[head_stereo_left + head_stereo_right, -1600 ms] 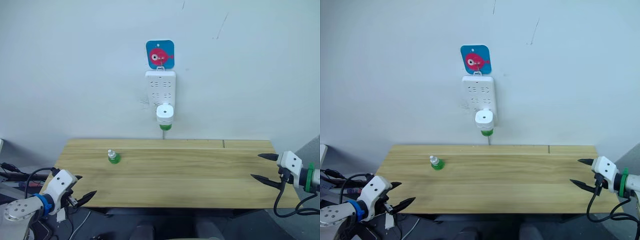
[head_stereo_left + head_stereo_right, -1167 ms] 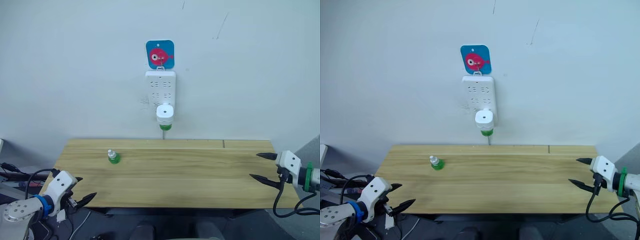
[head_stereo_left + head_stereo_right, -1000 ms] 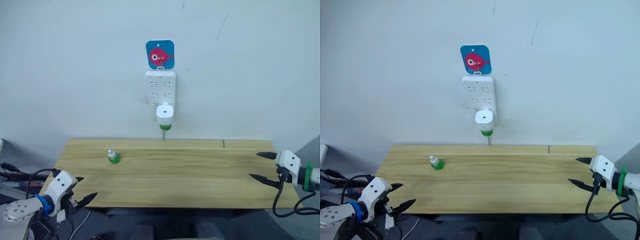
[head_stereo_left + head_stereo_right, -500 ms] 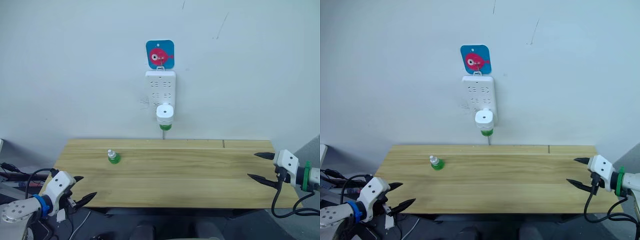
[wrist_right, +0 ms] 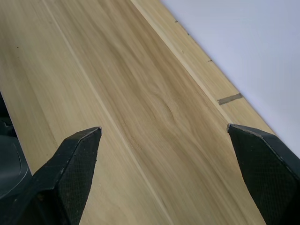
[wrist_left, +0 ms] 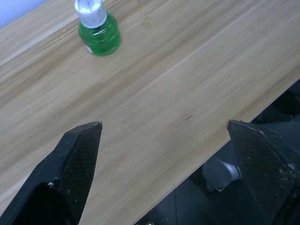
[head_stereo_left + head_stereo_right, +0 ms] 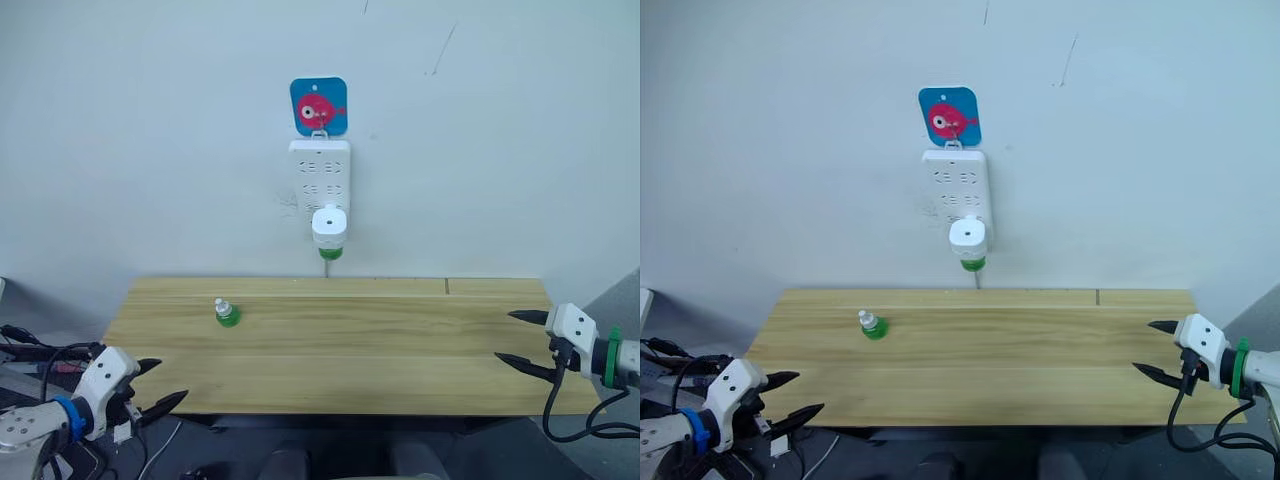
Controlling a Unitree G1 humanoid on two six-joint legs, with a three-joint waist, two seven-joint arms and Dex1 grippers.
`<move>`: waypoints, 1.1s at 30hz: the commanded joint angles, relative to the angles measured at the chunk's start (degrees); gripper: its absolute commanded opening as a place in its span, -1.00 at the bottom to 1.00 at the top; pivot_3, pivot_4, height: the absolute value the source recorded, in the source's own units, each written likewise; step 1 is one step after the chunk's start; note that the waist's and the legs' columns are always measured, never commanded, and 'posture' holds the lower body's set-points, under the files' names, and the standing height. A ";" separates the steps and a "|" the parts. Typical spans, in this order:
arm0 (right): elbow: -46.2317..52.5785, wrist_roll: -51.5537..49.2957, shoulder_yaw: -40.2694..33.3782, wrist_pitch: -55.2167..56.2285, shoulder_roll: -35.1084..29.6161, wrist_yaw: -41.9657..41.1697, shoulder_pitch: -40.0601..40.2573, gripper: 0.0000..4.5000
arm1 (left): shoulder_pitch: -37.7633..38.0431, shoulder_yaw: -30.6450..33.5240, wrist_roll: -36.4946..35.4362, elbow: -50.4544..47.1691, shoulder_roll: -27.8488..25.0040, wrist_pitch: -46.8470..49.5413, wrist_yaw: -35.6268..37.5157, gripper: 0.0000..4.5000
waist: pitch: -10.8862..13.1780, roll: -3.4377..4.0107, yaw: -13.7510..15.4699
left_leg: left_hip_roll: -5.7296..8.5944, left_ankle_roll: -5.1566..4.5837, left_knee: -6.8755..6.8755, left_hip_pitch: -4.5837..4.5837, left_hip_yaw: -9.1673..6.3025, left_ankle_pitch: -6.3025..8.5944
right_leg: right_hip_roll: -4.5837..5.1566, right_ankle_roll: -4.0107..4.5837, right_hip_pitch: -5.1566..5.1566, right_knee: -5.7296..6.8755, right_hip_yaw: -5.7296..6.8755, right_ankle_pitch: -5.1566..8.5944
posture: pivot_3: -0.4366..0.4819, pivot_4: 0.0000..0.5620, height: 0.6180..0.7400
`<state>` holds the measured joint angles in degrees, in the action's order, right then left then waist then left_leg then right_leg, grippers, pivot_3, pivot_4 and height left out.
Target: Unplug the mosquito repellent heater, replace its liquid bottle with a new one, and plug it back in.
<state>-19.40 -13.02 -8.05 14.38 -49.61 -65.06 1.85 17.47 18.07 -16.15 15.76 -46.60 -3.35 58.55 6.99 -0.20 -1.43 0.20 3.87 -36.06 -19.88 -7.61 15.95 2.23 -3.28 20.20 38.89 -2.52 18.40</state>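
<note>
The mosquito repellent heater (image 7: 328, 225) is a small white unit plugged into the lowest socket of the white power strip (image 7: 319, 172) on the wall, and a green liquid bottle (image 7: 329, 253) hangs under it. A second green bottle (image 7: 226, 314) with a white top stands upright on the wooden table (image 7: 350, 350), far left; it is also in the left wrist view (image 6: 98, 33). My left gripper (image 7: 165, 380) is open, off the table's front left corner. At the table's right end my right gripper (image 7: 504, 335) is open over bare wood, holding nothing.
A blue card with a pink fish (image 7: 319, 105) hangs above the power strip. Black cables (image 7: 30, 345) lie left of the table. A seam (image 7: 446, 287) crosses the back plank at the right.
My left gripper has barely moved and is still near the table's front left corner. The right gripper has crept slightly inward. Both stay open, and the bottles have not moved.
</note>
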 commanded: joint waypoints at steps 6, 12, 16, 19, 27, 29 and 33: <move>24.38 -10.64 -5.66 -12.56 1.43 5.18 3.09 0.99 | -7.26 3.37 -7.62 -13.16 0.03 10.87 -4.04 1.00 | 0.58 -0.04 0.10 | 0.00 0.01 -0.01 -0.03 -0.07 0.00 | 0.01 0.00 0.00 0.02 0.03 0.00 | -0.02 -0.60 0.91; 41.66 -18.32 -7.50 -25.71 2.03 11.64 3.97 0.99 | -19.06 0.09 -11.41 -18.95 0.50 21.10 -5.86 1.00 | 0.80 -0.20 -0.28 | 0.00 0.04 -0.02 -0.09 -0.10 0.00 | 0.01 -0.01 0.00 -0.01 0.09 -0.01 | -0.17 -0.57 0.91; 50.24 -21.47 -7.17 -31.65 3.49 16.17 3.93 1.00 | -27.04 -3.35 -11.91 -18.84 1.70 24.62 -5.87 0.74 | 1.17 -0.29 -0.64 | 0.01 0.06 -0.01 -0.12 -0.06 0.02 | 0.01 -0.02 0.06 -0.02 0.07 0.00 | -0.26 -0.53 0.91; 54.92 -22.58 -6.32 -34.99 4.82 19.36 3.74 1.00 | -32.84 -6.05 -10.99 -17.13 3.57 26.13 -6.60 0.48 | 1.63 -0.33 -1.19 | 0.00 0.06 -0.02 -0.12 -0.07 0.01 | -0.01 -0.02 0.06 0.00 0.08 0.00 | -0.34 -0.50 0.91; 62.96 -24.28 -5.15 -40.97 7.24 26.41 3.12 1.00 | -46.49 -9.69 -7.31 -6.79 11.68 23.08 -10.92 0.48 | 2.47 -0.70 -2.91 | 0.01 0.07 -0.06 -0.36 -0.07 0.01 | 0.00 -0.05 0.24 -0.01 0.08 -0.02 | -0.50 -0.41 0.91; 64.34 -24.54 -4.98 -41.97 7.52 27.56 3.09 1.00 | -48.19 -10.10 -7.03 -4.64 12.87 22.45 -10.60 0.48 | 2.47 -0.70 -3.49 | 0.03 0.07 -0.12 -0.72 -0.10 0.01 | 0.00 -0.09 0.55 0.00 0.10 -0.05 | -0.53 -0.40 0.91; 66.01 -25.00 -5.00 -43.01 7.97 29.12 3.56 1.00 | -50.72 -11.42 -6.02 -0.91 14.25 20.74 -9.07 0.48 | 2.53 -0.73 -4.75 | 0.02 0.09 -0.20 -1.13 -0.08 0.00 | 0.00 -0.12 0.99 0.08 0.09 -0.09 | -0.56 -0.39 0.91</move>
<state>44.27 -37.19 -12.19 -28.54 -41.92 -36.82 5.46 -31.72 6.43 -22.58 14.57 -32.08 19.15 48.72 9.52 -0.93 -6.19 0.22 3.95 -36.26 -21.01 -7.70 15.95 2.24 -3.39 21.19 38.97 -2.42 18.31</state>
